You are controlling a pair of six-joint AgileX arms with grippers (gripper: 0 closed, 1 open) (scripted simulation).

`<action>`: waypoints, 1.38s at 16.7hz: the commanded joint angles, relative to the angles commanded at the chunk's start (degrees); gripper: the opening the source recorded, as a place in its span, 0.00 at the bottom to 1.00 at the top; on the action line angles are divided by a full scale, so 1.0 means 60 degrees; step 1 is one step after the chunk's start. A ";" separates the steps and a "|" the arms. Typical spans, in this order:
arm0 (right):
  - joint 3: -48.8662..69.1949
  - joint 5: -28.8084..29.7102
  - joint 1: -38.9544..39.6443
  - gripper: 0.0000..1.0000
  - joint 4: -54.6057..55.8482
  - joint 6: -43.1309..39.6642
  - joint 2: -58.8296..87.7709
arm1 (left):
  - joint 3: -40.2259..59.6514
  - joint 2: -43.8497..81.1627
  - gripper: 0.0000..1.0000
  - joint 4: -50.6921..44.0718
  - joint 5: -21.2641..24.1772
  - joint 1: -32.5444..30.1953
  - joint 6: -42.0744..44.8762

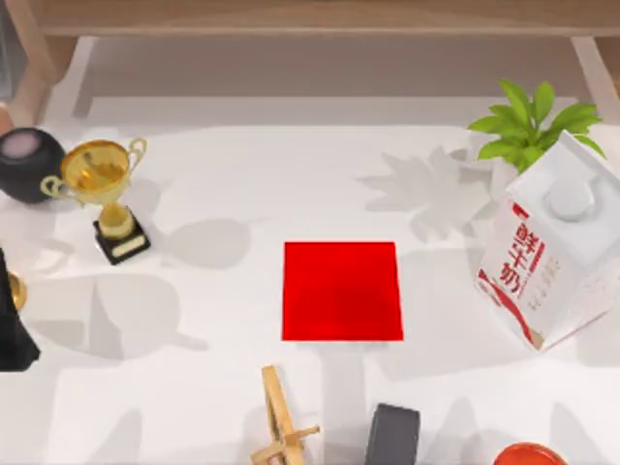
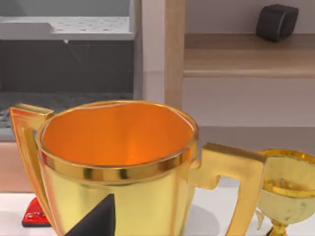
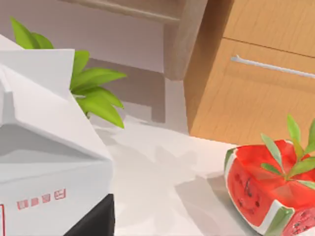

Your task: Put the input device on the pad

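The white bench (image 1: 223,387) carried the pad (image 1: 342,291), flat and bare at its middle. The milk carton (image 1: 552,252) stood to the pad's right, apart from it, and a gold trophy (image 1: 102,189) stood well to the pad's left. A dark grey thing (image 1: 392,436) lay near the pad's lower right corner, not touching it; I could not tell if it was the input device. My left pincer (image 1: 12,329) waited far left of the pad; open or closed, I could not tell.

A white milk carton (image 3: 44,147) stands on the white worktop (image 3: 162,196), green plant leaves (image 3: 93,93) behind it. A watermelon-patterned pot (image 3: 261,191) sits well apart, near a wooden cabinet (image 3: 261,83).
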 joint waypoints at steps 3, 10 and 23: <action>0.1547 -0.0001 -0.0355 1.00 -0.1238 -0.2326 0.2059 | 0.0000 0.0000 1.00 0.0000 0.0000 0.0000 0.0000; 0.5942 -0.0004 -0.1364 1.00 -0.4755 -0.9502 0.8088 | 0.0000 0.0000 1.00 0.0000 0.0000 0.0000 0.0000; 1.1396 -0.0007 -0.2617 1.00 -0.9120 -1.8670 1.5597 | 0.0000 0.0000 1.00 0.0000 0.0000 0.0000 0.0000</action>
